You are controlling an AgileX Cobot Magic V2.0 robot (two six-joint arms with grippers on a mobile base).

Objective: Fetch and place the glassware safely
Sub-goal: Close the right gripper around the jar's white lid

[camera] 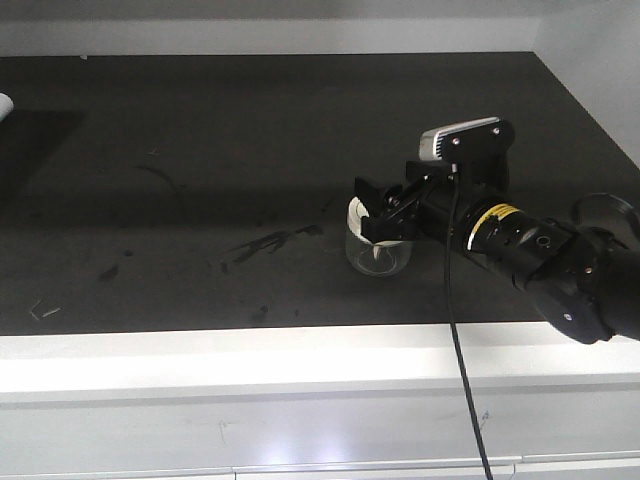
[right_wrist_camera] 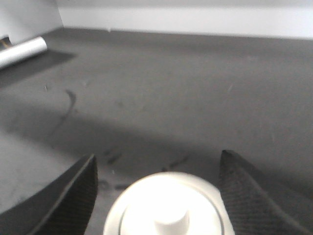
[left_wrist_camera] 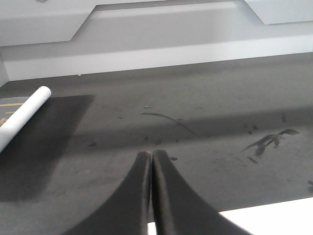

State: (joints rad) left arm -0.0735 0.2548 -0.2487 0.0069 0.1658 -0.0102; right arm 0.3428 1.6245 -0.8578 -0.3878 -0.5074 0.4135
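**Right gripper (right_wrist_camera: 157,159) open around the jar (camera: 378,255)**

Jaws are spread wide on either side of the white lid (right_wrist_camera: 171,210), with a gap showing only on the left side. The jar stands on the dark tabletop (camera: 200,150). Only the front view shows the arm's yellow label (camera: 497,215), too small to read. Left gripper (left_wrist_camera: 150,155): jaws pressed together, empty, with a white tube (left_wrist_camera: 24,115) lying off to its left.

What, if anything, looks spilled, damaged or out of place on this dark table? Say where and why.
Nothing is spilled or broken: the jar stands upright, its lid on. Odd are only the dark scuff marks smeared on the table beside the jar, and a white tube lying alone at one edge.
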